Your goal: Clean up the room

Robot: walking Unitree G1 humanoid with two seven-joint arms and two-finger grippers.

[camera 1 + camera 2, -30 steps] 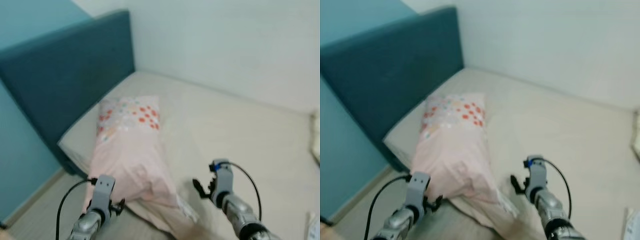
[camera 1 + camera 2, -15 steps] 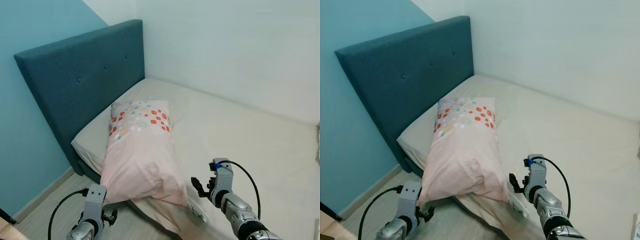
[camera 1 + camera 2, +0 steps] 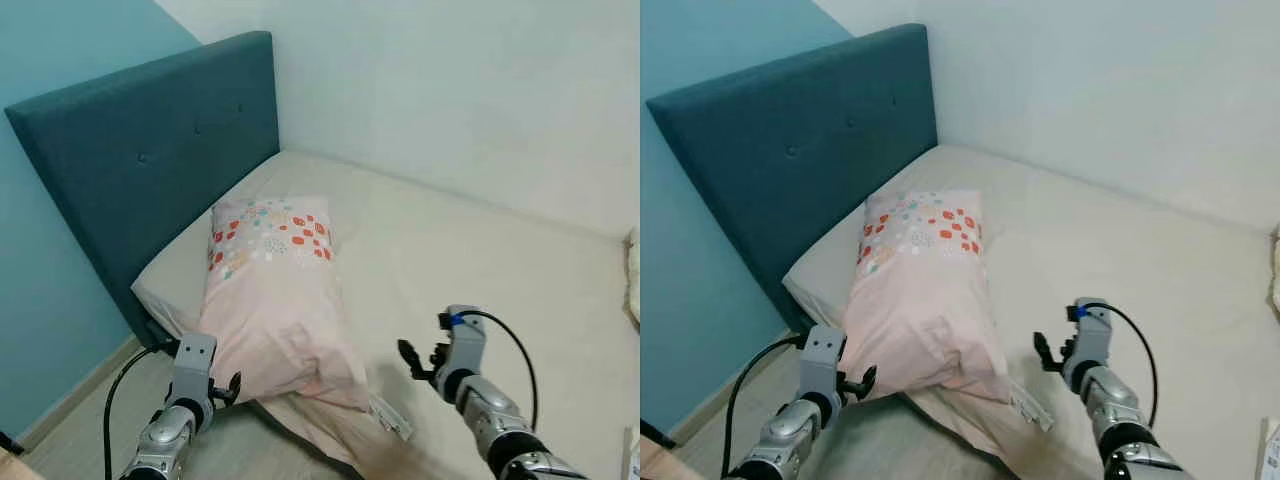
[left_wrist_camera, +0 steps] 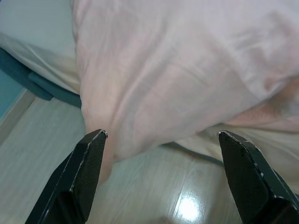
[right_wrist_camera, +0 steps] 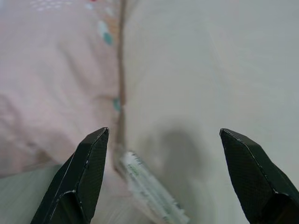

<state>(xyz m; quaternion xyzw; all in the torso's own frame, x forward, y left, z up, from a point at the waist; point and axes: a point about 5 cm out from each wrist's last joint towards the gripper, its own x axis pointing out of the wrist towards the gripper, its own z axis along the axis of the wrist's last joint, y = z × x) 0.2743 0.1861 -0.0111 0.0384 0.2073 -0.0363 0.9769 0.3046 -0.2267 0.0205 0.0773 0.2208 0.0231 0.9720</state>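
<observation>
Pink pillow: pillow (image 3: 275, 295) lies lengthways on the bed (image 3: 480, 270), its patterned end toward the headboard (image 3: 140, 170) and its plain end hanging off the mattress edge over the floor (image 4: 140, 196); judged to be the thing to tidy, since it sits crooked and half off
Left end effector: left end effector (image 3: 225, 388) hovers low beside the bed, just by the drooping corner of the pillow, fingers spread wide and holding nothing; the left wrist view looks down on the top of the pillow's plain end between the two fingers (image 4: 86, 163), so the placement reads as a line-up for a pinch on that corner
Right end effector: right end effector (image 3: 1050, 353) hangs over the mattress just beside the pillow's long edge, also open and empty; likely set there to take the other side, so the pillow can be lifted with both arms
Label: white tag (image 5: 152, 191) pokes out at the bed's edge under the pillow; its print is too blurred to read, and whether it belongs to the mattress or to the sheet cannot be told
Cut off: pale object (image 3: 632, 275) at the far right edge of the head views is cropped and cannot be identified
Hidden: the pillow's underside where it meets the mattress, and how far the bunched sheet (image 3: 310, 425) beneath it hangs down, are covered by the pillow itself
</observation>
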